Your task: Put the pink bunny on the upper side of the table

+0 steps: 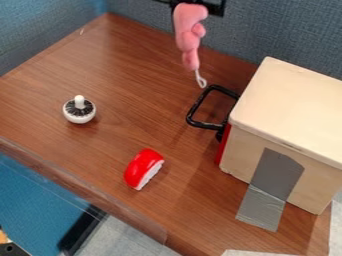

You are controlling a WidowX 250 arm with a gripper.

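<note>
The gripper (194,5) is positioned at the top edge of the camera view, at the far side of the tabletop (127,65). The fingers (216,7) are closed on the upper end of the pink bunny (188,32), with black gripper parts visible on both sides of it. The pink bunny hangs lengthwise below the fingers, its upper part seen against the blue-gray partition (267,32) and its lower part against the wood surface. A thin pale loop (200,80) extends from the lower end of the pink bunny. Whether the loop touches the tabletop cannot be determined.

Below the fingers and slightly to the right, a black handle (195,109) projects from the left side of a light wooden box (287,105). The box stands to the lower right of the fingers. A red panel (224,145) is fitted on its handle side, below the lid level. A strip of gray tape (274,172) runs down the near face of the box and onto the tabletop.

To the lower left of the fingers, a round white item (79,118) with dark bristles and a white central knob rests upright, well apart from the box. Farther below the fingers, a red and white toy piece (141,167) lies at a slant, between the near edge and the handle.
</note>
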